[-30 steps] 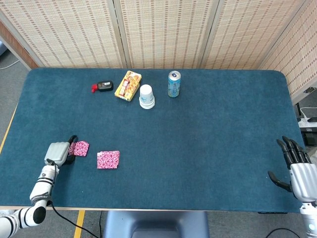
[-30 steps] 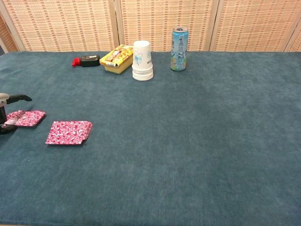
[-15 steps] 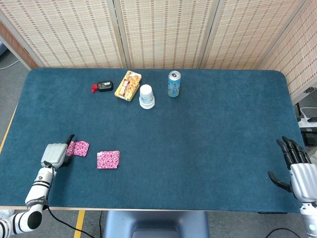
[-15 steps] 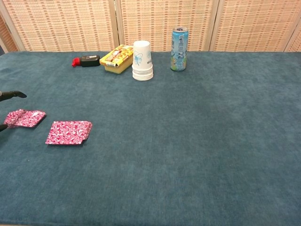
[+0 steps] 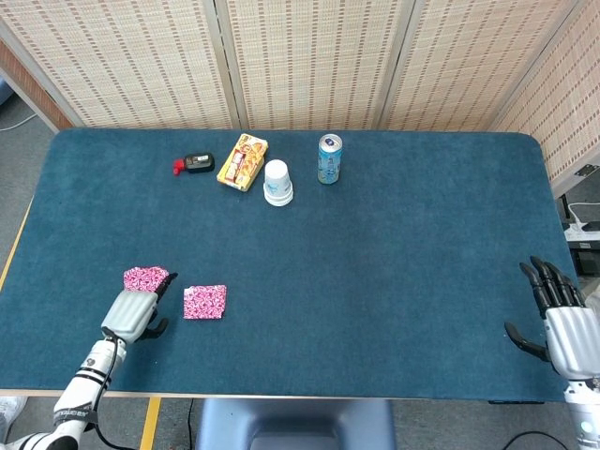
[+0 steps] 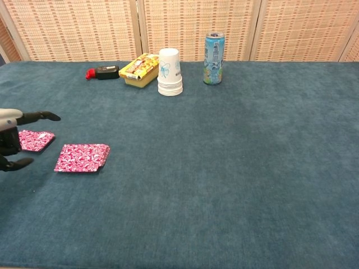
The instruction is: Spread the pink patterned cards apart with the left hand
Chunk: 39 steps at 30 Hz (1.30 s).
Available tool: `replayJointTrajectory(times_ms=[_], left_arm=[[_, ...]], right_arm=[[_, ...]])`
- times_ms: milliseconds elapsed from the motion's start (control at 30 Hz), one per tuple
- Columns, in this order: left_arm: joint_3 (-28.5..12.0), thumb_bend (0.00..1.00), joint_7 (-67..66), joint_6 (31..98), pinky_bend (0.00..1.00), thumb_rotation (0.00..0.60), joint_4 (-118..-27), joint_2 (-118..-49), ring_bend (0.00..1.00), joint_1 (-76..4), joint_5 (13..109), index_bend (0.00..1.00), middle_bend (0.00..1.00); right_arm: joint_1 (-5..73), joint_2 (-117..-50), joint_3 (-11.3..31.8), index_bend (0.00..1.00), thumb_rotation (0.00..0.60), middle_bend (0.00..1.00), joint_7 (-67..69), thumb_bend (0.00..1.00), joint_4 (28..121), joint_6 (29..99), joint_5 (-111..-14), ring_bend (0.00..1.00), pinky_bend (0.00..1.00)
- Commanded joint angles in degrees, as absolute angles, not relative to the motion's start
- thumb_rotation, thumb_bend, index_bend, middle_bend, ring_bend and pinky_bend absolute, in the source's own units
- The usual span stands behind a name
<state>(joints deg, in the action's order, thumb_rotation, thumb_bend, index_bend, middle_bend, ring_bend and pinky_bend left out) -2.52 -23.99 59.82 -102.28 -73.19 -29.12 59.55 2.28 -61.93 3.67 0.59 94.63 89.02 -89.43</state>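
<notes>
Two pink patterned cards lie apart on the blue table at the front left. The smaller card (image 5: 145, 277) (image 6: 36, 140) is on the left and the larger card pile (image 5: 204, 302) (image 6: 81, 157) lies to its right. My left hand (image 5: 136, 314) (image 6: 11, 140) hovers just in front of the smaller card, between the two, with fingers spread and nothing held. One fingertip reaches over the smaller card's near edge. At the table's front right corner my right hand (image 5: 558, 314) stays open; the chest view does not show it.
Along the back of the table stand a black and red gadget (image 5: 194, 163), a yellow snack box (image 5: 243, 160), a stack of white paper cups (image 5: 277, 182) and a blue drink can (image 5: 329, 158). Woven screens close off the far side.
My left hand has moved from the left side of the smaller card toward the front edge and a little right, and now sits in front of it. Both cards lie about where they were.
</notes>
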Motion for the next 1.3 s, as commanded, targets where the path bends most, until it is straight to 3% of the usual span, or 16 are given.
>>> replayJointTrajectory(times_ms=[33, 300, 700, 1300], left_arm=[[-2.8, 0.42, -25.2, 60.5, 1.00, 0.600, -102.2, -76.2, 1.00, -29.7, 58.8, 0.00, 1.00], [-3.8, 0.42, -29.7, 61.8, 1.00, 0.600, -100.0, -82.4, 1.00, -31.3, 54.4, 0.00, 1.00], [-3.9, 0.42, -32.1, 62.2, 1.00, 0.600, -99.3, -85.0, 1.00, -32.2, 49.7, 0.00, 1.00], [-4.0, 0.42, -29.4, 64.1, 1.00, 0.600, -95.0, -90.2, 1.00, -31.6, 53.1, 0.00, 1.00]], right_arm=[[2.3, -61.9, 3.7, 0.00, 0.600, 0.00, 0.6, 0.20, 94.7, 89.0, -89.4, 0.00, 0.14], [2.4, -61.8, 3.8, 0.00, 0.600, 0.00, 0.8, 0.20, 94.7, 89.0, -89.5, 0.00, 0.14], [2.7, -61.9, 3.9, 0.00, 0.600, 0.00, 0.3, 0.20, 94.9, 88.7, -89.3, 0.00, 0.14], [3.0, -61.7, 4.1, 0.00, 0.600, 0.00, 0.1, 0.20, 95.4, 88.2, -88.7, 0.00, 0.14]])
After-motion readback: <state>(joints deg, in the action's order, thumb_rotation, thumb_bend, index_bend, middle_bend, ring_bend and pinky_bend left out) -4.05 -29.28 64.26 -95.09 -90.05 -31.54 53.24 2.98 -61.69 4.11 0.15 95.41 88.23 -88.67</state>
